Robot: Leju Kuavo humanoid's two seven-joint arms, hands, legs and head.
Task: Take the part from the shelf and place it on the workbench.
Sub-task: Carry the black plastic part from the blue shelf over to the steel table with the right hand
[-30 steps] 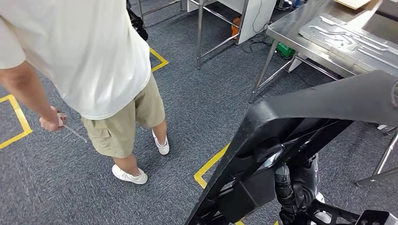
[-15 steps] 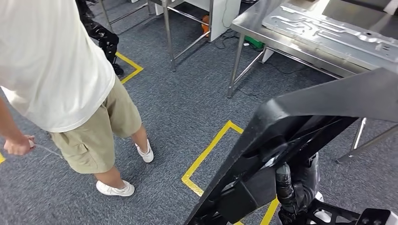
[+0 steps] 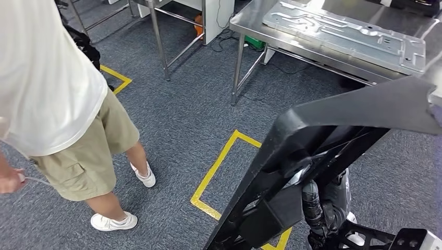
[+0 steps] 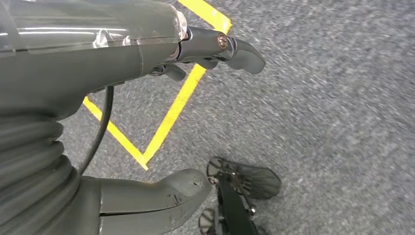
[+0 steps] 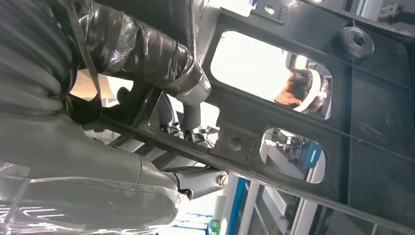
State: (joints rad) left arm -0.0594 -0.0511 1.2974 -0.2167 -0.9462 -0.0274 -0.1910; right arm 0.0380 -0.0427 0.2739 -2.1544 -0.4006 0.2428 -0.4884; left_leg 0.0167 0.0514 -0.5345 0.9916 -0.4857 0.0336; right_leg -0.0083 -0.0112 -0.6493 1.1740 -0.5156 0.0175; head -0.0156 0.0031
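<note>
Black and ribbed, the part (image 3: 333, 135) fills the lower right of our head view, gripped by our right hand (image 5: 161, 105), fingers wrapped over a strut. Our left hand (image 4: 147, 112) holds nothing, fingers apart above the carpet; the steel table (image 3: 312, 47) sits upper right.

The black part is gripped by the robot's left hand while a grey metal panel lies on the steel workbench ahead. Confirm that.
Wrong hand. The right wrist view shows the right hand gripping the black part. In the left wrist view the left hand holds nothing, with its fingers apart above the carpet. The grey metal panel does lie on the steel workbench ahead.
</note>
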